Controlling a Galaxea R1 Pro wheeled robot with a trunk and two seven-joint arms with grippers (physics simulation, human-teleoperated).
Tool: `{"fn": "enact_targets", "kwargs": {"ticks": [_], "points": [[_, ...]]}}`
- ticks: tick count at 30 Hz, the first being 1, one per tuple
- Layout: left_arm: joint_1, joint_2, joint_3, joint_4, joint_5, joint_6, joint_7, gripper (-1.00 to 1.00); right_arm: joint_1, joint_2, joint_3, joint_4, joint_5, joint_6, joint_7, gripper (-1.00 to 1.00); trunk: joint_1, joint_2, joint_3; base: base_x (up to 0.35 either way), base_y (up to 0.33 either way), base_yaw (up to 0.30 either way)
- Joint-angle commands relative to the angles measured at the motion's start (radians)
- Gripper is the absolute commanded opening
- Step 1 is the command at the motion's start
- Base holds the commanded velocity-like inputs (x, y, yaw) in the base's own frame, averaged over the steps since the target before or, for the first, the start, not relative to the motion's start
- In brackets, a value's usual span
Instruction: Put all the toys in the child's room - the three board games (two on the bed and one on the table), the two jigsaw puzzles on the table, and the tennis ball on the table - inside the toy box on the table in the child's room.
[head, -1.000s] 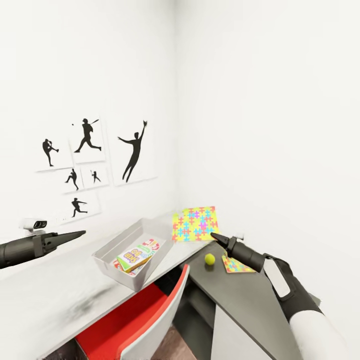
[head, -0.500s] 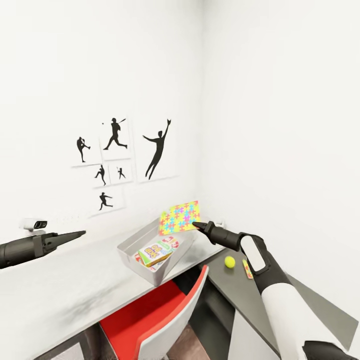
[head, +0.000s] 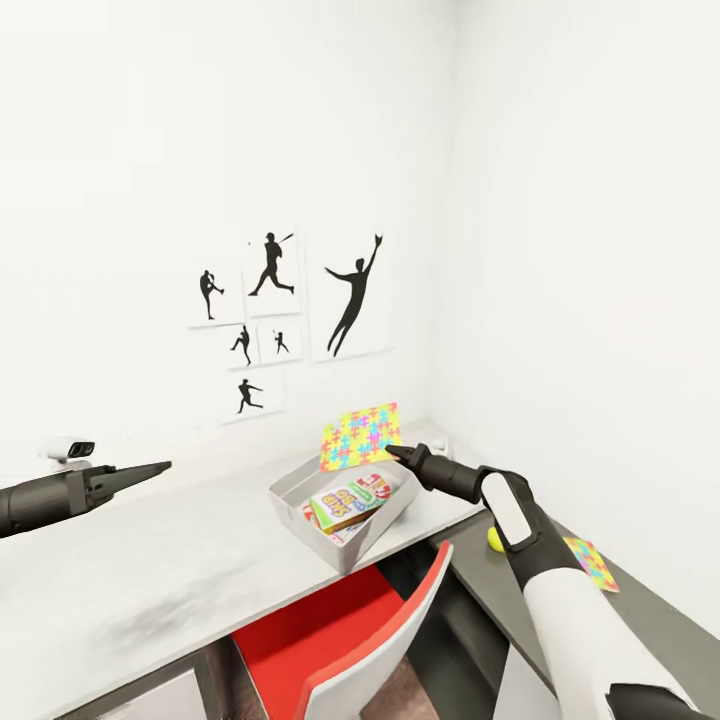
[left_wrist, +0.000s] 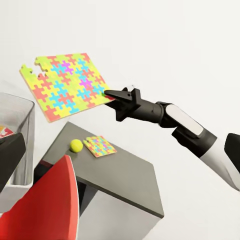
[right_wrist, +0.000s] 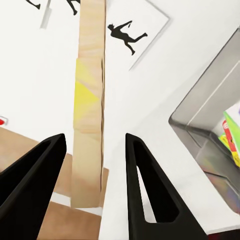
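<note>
Jigsaw puzzle (head: 360, 436), pinched at its corner by the right gripper (head: 392, 453), hung tilted above the toy box (head: 300, 482), having been lifted off the dark lower table (head: 650, 620). Second puzzle (head: 590, 563) and tennis ball (head: 494, 539) remained there. Left gripper (head: 160, 466) appeared open, idle.

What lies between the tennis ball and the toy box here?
In the head view, the right arm holding the raised jigsaw puzzle crosses between the tennis ball and the toy box; beneath it runs the pale table edge.
</note>
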Motion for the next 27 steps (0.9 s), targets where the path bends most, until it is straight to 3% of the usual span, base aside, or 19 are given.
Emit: {"fn": "enact_targets", "kwargs": {"ticks": [1, 22, 27], "points": [[0.0, 0.0, 0.0, 0.0, -0.001, 0.011, -0.005, 1.0, 0.001, 0.001, -0.005, 0.0, 0.001, 0.007, 0.003, -1.0, 0.0, -0.001, -0.001, 0.004, 0.0, 0.041], [0.0, 0.001, 0.001, 0.002, -0.002, 0.011, -0.005, 1.0, 0.006, 0.0, -0.006, -0.008, -0.002, 0.003, 0.004, -1.0, 0.0, -0.001, -0.001, 0.001, 0.0, 0.003], [0.0, 0.001, 0.001, 0.003, -0.003, 0.01, -0.005, 1.0, 0.006, 0.0, -0.005, -0.008, -0.001, 0.003, 0.004, -1.0, 0.0, -0.001, -0.001, 0.141, 0.0, 0.0]]}}
